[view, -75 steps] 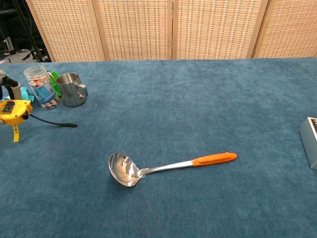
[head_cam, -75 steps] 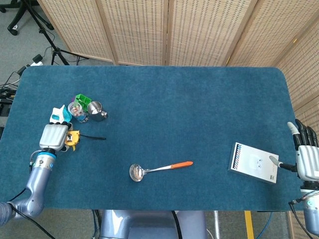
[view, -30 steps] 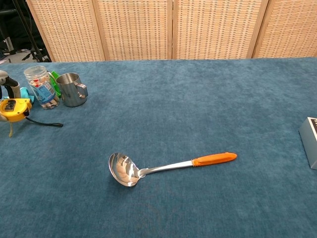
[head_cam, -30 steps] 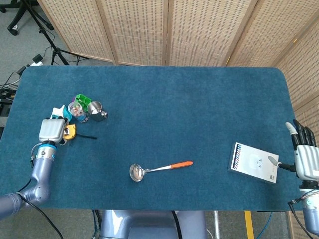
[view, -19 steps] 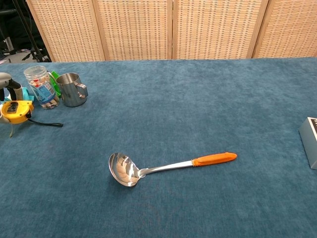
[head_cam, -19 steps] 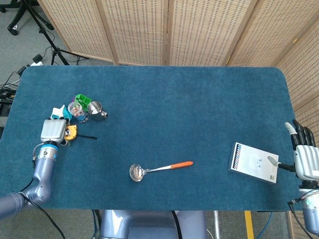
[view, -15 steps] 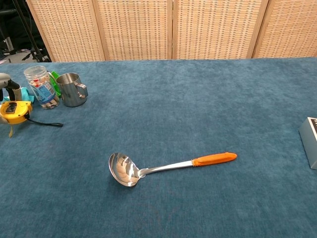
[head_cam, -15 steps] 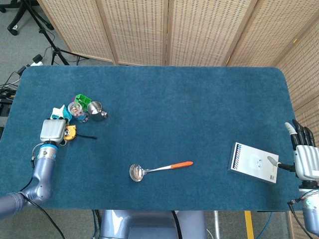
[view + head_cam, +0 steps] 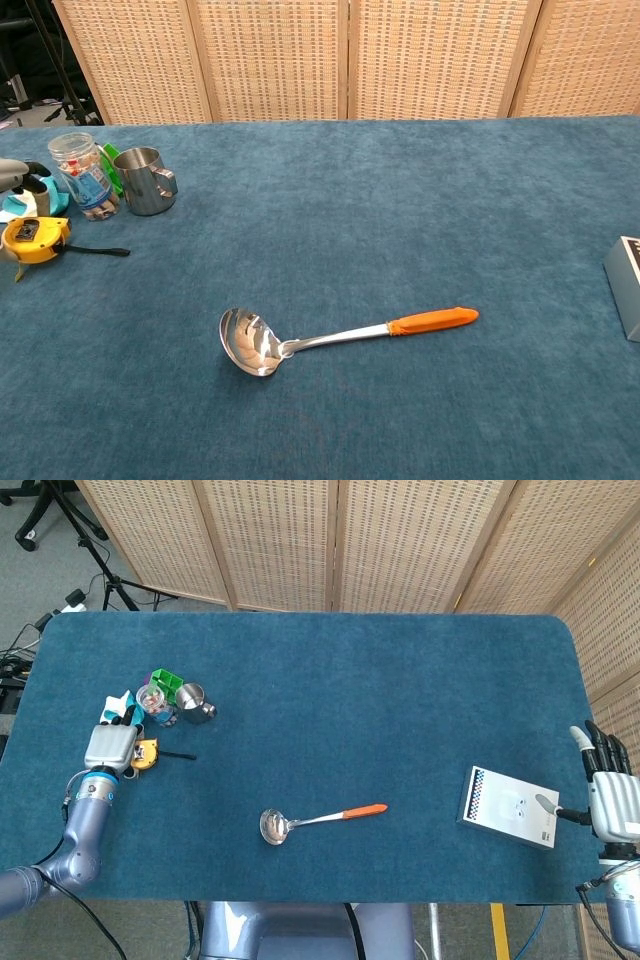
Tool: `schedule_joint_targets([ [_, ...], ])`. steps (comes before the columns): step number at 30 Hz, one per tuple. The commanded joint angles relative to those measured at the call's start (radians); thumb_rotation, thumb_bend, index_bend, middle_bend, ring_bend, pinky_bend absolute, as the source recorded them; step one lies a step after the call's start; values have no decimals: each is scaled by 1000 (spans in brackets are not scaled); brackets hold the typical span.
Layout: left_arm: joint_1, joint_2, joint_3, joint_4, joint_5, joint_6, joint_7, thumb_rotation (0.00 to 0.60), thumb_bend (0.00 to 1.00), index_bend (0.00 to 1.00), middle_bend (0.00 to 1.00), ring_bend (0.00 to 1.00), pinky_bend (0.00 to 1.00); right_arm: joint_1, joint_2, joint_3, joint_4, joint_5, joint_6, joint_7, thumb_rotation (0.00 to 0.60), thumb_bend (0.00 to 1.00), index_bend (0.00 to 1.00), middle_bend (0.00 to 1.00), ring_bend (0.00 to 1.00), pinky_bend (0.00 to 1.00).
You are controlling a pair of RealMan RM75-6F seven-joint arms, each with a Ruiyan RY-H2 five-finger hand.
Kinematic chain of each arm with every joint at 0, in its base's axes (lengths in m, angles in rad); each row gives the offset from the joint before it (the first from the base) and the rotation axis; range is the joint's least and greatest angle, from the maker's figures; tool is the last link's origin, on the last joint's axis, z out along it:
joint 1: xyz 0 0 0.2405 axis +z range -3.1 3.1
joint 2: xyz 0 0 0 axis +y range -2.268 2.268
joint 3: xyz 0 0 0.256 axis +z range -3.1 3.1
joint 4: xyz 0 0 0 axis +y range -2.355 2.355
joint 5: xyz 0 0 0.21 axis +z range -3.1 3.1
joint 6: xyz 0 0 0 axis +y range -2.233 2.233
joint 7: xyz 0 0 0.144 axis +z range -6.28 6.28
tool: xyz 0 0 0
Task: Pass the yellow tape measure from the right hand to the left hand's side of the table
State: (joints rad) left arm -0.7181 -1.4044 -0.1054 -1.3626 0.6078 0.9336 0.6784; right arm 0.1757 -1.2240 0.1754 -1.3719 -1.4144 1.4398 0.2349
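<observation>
With the right hand (image 9: 612, 798) idle and empty, fingers apart, at the near right edge, the left hand (image 9: 110, 746) lies just beside the yellow tape measure (image 9: 35, 238) on the tabletop (image 9: 330, 690), grip hidden, and should lift straight off, clear of the jar (image 9: 80, 175) and steel cup (image 9: 146, 180) beyond.

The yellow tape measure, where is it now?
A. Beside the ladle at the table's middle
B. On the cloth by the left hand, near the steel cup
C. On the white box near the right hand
B: the yellow tape measure lies by the left hand, close to the steel cup.
</observation>
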Motion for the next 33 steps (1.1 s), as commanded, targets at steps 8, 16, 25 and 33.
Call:
schedule_joint_targets([
  [8, 5, 8, 13, 6, 51, -14, -36, 600, 132, 340, 0, 13, 149, -2, 1, 2, 0, 3, 3, 5, 600, 0, 0, 0, 0, 0],
  [16, 4, 20, 16, -5, 64, -14, -49, 600, 102, 309, 0, 0, 130, -1, 0, 2, 0, 6, -1, 2, 600, 0, 0, 0, 0, 0],
  [25, 16, 118, -22, -188, 200, 31, -149, 600, 102, 298, 0, 0, 130, -1, -1, 2, -2, 3, 1, 1, 600, 0, 0, 0, 0, 0],
  [33, 72, 232, -26, -393, 344, 118, -241, 600, 109, 298, 0, 0, 130, -5, 3, 1, -6, -3, 11, 5, 600, 0, 0, 0, 0, 0],
])
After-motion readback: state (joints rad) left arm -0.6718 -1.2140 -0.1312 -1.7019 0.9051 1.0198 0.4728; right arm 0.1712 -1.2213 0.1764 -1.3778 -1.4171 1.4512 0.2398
